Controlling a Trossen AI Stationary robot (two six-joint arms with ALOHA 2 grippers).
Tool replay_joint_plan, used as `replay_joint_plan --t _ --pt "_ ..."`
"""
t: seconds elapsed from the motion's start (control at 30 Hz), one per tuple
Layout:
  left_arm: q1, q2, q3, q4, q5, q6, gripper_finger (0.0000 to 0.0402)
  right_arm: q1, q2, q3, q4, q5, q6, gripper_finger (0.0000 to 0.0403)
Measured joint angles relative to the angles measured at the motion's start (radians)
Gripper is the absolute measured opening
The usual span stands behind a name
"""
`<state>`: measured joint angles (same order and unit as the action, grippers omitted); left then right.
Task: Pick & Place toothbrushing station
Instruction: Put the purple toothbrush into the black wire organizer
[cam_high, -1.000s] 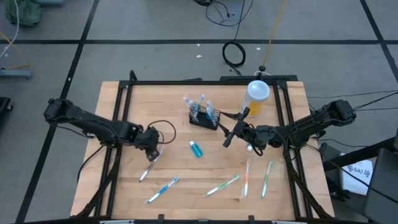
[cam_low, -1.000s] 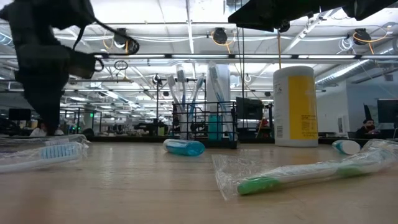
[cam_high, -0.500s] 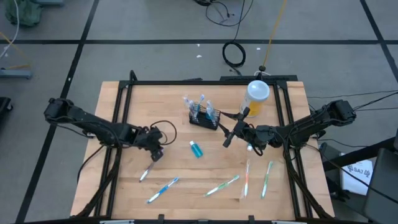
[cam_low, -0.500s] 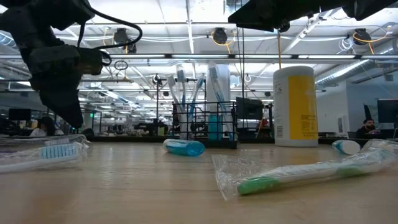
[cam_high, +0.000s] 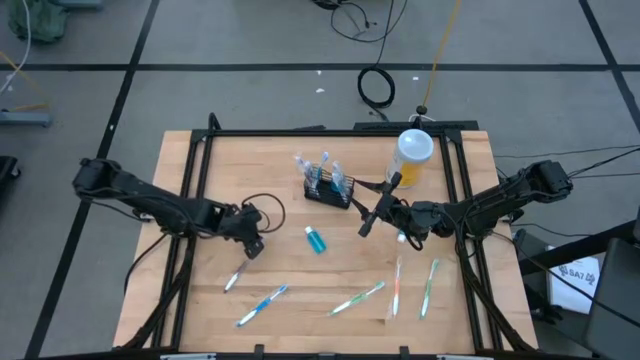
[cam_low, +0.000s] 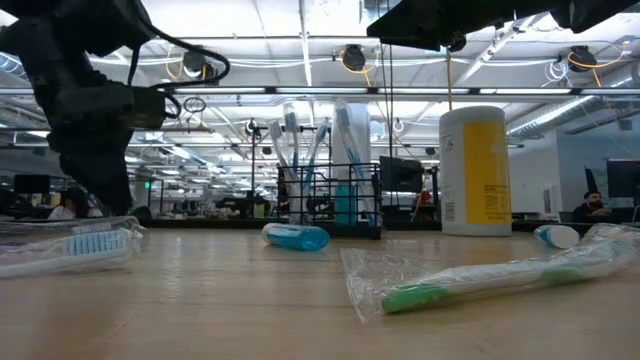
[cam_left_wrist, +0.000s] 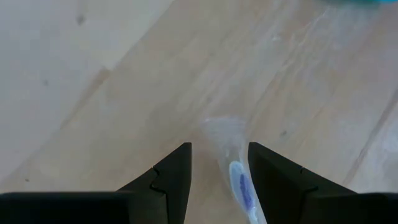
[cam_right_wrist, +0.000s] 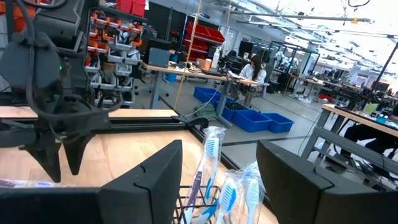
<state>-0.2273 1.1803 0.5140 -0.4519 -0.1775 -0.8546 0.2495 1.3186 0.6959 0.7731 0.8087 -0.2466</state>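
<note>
My left gripper (cam_high: 254, 247) has barely shifted, open above a blue wrapped toothbrush (cam_left_wrist: 241, 186); right gripper (cam_high: 364, 222), open, stays beside the black wire caddy (cam_high: 328, 189).

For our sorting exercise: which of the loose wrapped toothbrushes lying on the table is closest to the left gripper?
The blue-and-white one just below the left gripper, its head showing between the open fingers; the others lie farther right.

Two dark, near-black jointed arms – chunky matte housings, black cables looping off the wrists. Left gripper (cam_high: 254, 246) and right gripper (cam_high: 364, 222) each have two flat, angular black fingers (cam_left_wrist: 175, 176) with stepped inner edges.
</note>
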Motion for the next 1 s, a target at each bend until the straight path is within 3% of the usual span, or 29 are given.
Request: replay_joint_plan --t 0.17,0.4,1.0 --pt "-0.032 0.063 0.0 0.011 0.073 0.011 0.0161 0.0 0.0 0.0 0.0 0.0 0.0 0.0199" --pt "-0.099 0.07 0.0 0.017 0.09 -0.019 0.0161 0.0 0.0 0.0 0.0 0.0 0.0 0.0199" --pt "-0.189 0.173 0.004 0.008 0.013 -0.125 0.0155 0.0 0.0 0.0 0.0 -0.002 0.01 0.0199"
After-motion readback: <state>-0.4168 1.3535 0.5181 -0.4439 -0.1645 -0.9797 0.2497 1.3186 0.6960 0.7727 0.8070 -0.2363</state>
